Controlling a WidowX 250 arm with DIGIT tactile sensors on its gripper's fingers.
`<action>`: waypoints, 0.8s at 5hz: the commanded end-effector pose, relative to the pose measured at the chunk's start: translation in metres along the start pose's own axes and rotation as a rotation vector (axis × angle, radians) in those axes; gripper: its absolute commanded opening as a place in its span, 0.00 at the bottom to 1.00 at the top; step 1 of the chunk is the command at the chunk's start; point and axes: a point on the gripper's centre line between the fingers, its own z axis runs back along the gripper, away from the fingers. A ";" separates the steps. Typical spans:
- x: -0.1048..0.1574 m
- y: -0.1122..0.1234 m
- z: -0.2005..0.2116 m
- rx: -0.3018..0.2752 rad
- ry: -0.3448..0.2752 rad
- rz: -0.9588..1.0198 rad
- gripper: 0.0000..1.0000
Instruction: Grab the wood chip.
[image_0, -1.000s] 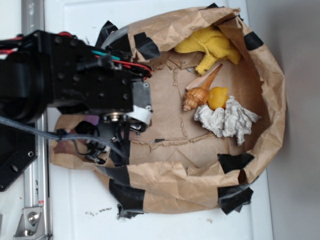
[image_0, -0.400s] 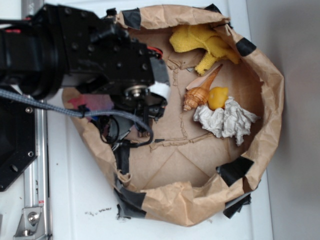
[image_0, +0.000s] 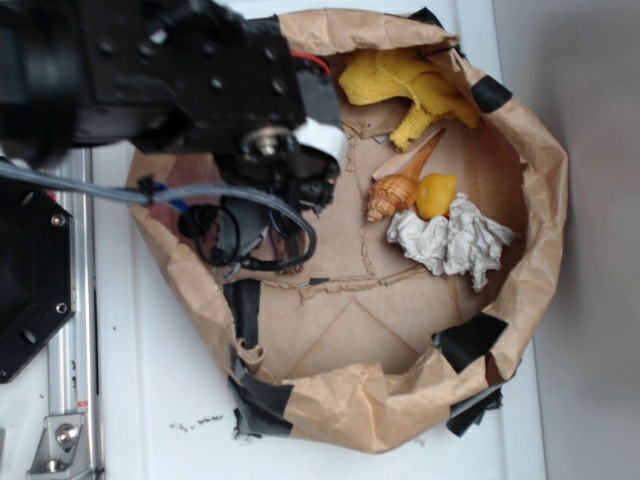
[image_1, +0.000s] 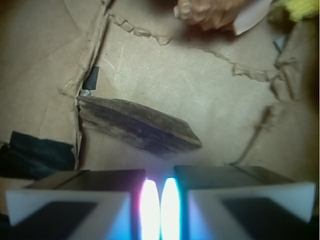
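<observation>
Over the last second the arm has swung from the bowl's nine o'clock rim toward twelve, dragging the paper bowl (image_0: 545, 200) into a new shape. The gripper (image_1: 160, 210) now hangs with its pads pressed nearly together, holding nothing. The wood chip (image_1: 137, 125) lies flat on the cardboard just ahead at eleven o'clock, probably hidden under the arm from outside, so the grab is not yet made.
</observation>
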 end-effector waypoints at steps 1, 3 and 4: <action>0.014 0.002 0.018 0.106 -0.073 -0.130 1.00; 0.034 -0.002 -0.008 0.076 -0.034 -0.506 1.00; 0.033 -0.010 -0.023 0.068 0.029 -0.590 1.00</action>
